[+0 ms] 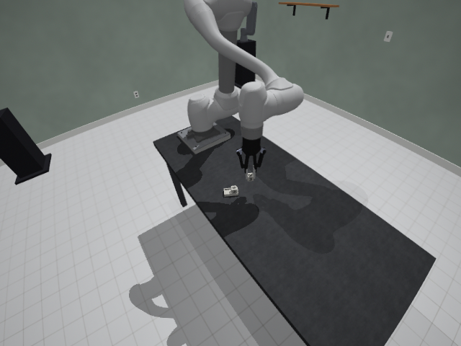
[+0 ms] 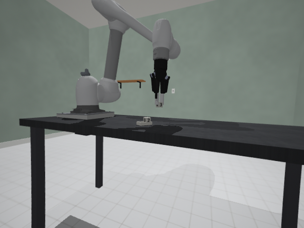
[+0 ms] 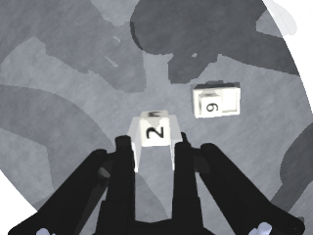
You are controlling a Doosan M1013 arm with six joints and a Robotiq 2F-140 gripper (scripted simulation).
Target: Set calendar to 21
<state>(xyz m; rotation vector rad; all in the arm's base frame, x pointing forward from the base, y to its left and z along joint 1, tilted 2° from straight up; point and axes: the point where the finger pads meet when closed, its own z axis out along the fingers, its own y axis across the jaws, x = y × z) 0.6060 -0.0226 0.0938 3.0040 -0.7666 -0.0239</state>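
White and six-sided, the numbered cube (image 1: 250, 176) (image 2: 159, 105) (image 3: 155, 130) hangs above the black tabletop (image 1: 327, 290) (image 2: 196, 129) (image 3: 98, 44), gripped by opposite sides between the pale fingertips of your black pincer (image 1: 251, 171) (image 2: 159, 101) (image 3: 155, 127), which is closed down to a narrow gap. That hold leaves its top and bottom uncovered, which should suit lowering it into a slot. In the wrist view, the small off-white rectangular tray (image 1: 226, 194) (image 2: 141, 123) (image 3: 231, 113) lies at about two o'clock from the held cube, well below it. A second white numbered cube (image 1: 233, 189) (image 2: 147, 119) (image 3: 210, 104) sits in one end of the tray, and the other end is unfilled, presumably kept for yours. You can read a 2 lying on its side on the held cube's top, and a 3 on a side in the exterior view. The seated cube shows a 2 and what looks like a 0 on its sides, with a turned 9 or 6 on top. You can't make out a month's name or any brand, so confirm which side carries the month before turning the 1 towards it.
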